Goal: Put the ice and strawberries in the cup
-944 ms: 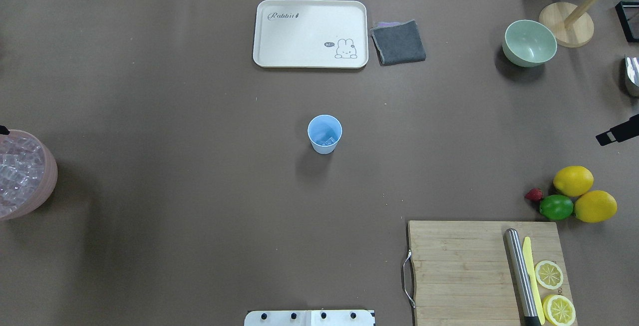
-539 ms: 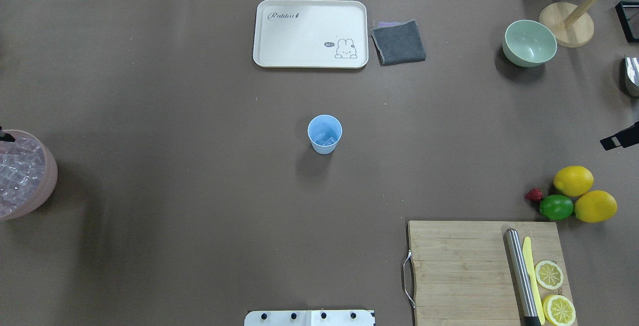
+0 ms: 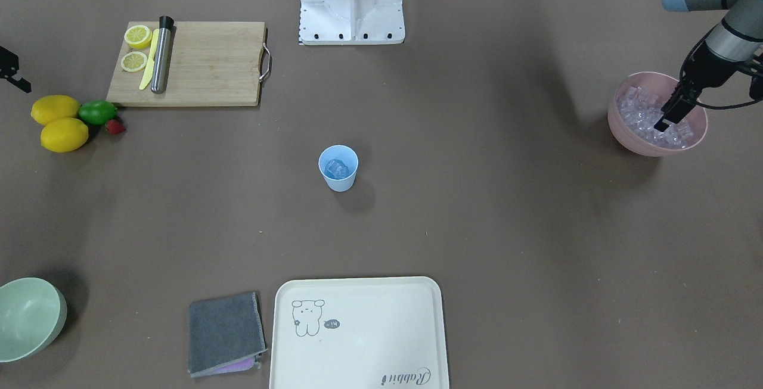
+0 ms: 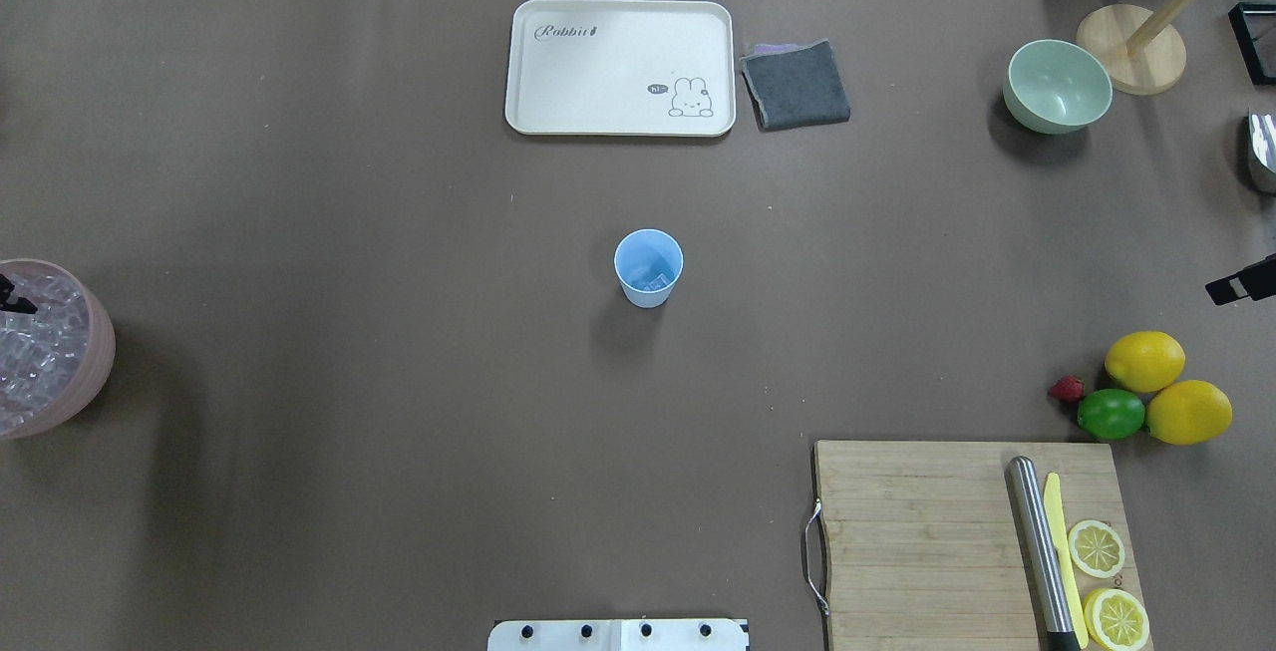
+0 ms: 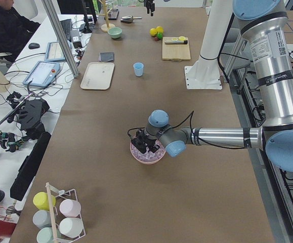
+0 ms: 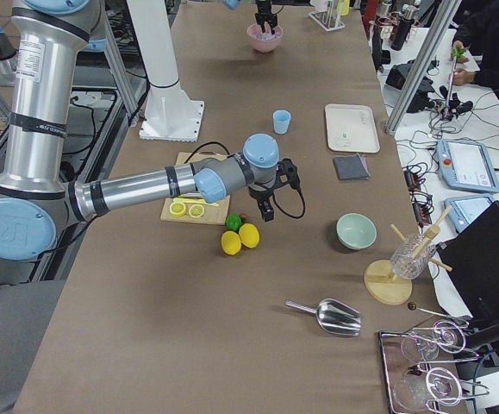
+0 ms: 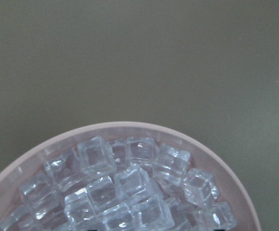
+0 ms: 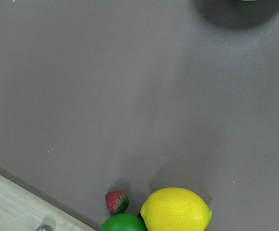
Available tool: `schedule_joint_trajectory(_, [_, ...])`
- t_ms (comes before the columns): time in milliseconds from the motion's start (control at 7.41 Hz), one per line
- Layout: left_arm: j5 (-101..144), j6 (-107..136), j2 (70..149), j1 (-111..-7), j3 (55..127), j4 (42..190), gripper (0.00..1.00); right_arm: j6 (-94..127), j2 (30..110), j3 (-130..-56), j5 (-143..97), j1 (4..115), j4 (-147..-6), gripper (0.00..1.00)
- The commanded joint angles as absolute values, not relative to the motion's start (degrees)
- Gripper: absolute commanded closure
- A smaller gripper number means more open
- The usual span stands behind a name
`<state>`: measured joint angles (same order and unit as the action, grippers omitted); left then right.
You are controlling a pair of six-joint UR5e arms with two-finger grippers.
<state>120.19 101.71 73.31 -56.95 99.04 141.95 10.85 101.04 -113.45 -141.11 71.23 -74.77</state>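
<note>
1. The left arm (image 5: 222, 136) is stretched far out to the robot's left, with its forearm held roughly level above the table (image 5: 111, 197).
2. The left pincer (image 3: 663, 124) is pointed steeply downward from a bent wrist, and its dark fingers are held low.
3. The left pincer's jaws stand mostly open.
4. The right arm (image 6: 137, 190) is stretched out to the robot's right, likewise roughly level.
5. The right pincer (image 6: 265, 212) is pointed downward and held above the table.
6. Its jaw gap cannot be judged.
</note>
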Motion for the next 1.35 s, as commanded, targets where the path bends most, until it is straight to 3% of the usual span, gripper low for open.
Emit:
schedule_joint_trajectory(0, [119.88, 102.31, 72.17, -55.99, 98.96, 142.73, 0.35, 10.90, 101.69, -113.73, -141.15, 71.37, -74.71, 0.00])
schedule_joint_trajectory(1214, [119.88, 101.78, 71.72, -55.72, 98.44, 143.79, 0.39, 10.90, 103.62, -115.57, -141.68, 72.69, -74.71, 0.00])
